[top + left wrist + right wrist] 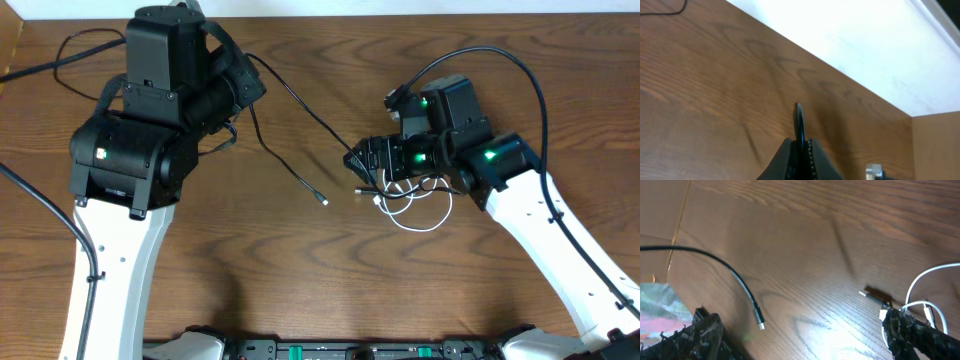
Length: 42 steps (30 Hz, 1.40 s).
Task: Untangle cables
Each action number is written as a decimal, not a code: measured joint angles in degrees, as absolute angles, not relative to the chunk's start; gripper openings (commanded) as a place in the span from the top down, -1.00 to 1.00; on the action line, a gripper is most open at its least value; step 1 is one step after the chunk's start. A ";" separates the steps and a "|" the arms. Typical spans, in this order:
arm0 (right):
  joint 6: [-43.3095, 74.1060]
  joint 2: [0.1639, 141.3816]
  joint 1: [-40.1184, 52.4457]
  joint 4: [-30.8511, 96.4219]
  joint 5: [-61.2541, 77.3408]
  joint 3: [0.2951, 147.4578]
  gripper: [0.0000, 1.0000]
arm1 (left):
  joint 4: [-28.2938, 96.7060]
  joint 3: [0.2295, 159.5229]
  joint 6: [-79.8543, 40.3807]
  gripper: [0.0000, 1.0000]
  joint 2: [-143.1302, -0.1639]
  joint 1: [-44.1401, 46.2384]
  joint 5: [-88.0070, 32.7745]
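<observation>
My left pincer [801, 146] is pressed together on a thin black cord [798, 116], far on the left of the brown wooden table [300, 290]. A long piece of the cord stands out between the fingers. A black cord end with a silver tip [323, 200] lies free between my arms (I cannot tell if it is the same cord). My right pincer [807, 337] stands wide apart and holds nothing. The thin white cord [932, 280] lies in loops just beside one finger. I judge these cords light, soft and limp, with a smooth, slippery jacket. It seems better to take hold just behind a stiff end plug, not on a loose loop.
</observation>
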State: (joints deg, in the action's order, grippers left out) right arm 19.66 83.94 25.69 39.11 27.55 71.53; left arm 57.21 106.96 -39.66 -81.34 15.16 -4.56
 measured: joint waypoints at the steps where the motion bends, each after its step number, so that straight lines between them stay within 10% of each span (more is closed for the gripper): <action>1: 19.31 83.94 25.85 39.00 27.75 71.53 -0.99 | 56.84 106.96 -40.10 0.85 -81.34 15.16 -4.56; 22: 29.12 83.94 18.41 31.79 14.79 71.53 -0.98 | 59.16 106.96 -41.39 0.85 -81.34 15.16 5.13; 26: 30.92 83.94 18.22 31.88 13.04 71.53 -0.27 | 59.40 106.96 -41.41 0.85 -81.34 15.16 5.17; 33: 18.59 83.94 21.61 31.99 19.97 71.53 -0.93 | 59.40 106.96 -41.41 0.85 -81.34 15.16 5.39; 42: -1.45 83.94 29.63 36.64 22.11 71.53 -0.96 | 59.44 106.96 -41.43 0.85 -81.34 15.16 5.52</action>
